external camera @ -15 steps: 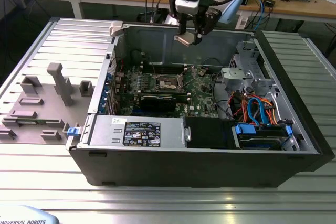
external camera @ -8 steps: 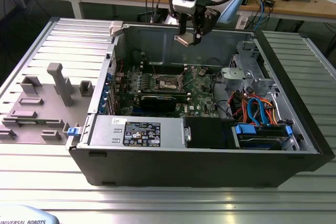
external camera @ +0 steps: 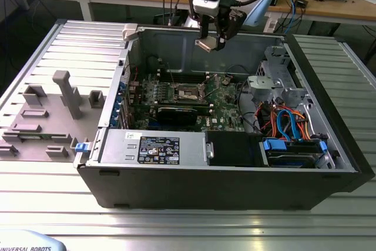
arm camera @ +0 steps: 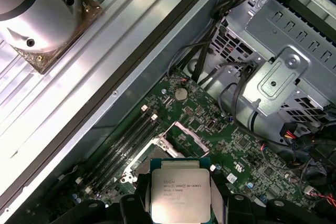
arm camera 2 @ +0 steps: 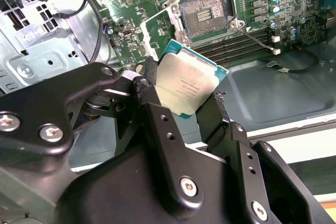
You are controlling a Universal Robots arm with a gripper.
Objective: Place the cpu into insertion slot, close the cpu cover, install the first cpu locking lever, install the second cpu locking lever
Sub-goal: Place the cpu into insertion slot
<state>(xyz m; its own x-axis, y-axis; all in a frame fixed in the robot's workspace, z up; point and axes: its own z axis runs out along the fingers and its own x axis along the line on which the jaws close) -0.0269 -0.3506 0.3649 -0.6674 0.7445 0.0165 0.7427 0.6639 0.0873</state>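
Ribbed aluminium table, matt silver, long parallel grooves. Computer case, black sheet steel, lying on its side with the lid off; in the exterior view it holds a grey power-supply box with a label, and blue and orange cables toward the exterior view's right. Drive cage, perforated bright steel, seen in the first wrist view. Green circuit board, densely populated. Gripper, black metal links with screw heads, fingers clamped on opposite edges of the cpu. The cpu is a flat square with a brushed silvery-grey lid and teal edging, held tilted in the air above the board, well apart from the insertion slot. In the second wrist view the slot's dark pin field lies uncovered, and the cpu cover, a thin silver frame, is swung open beside it.
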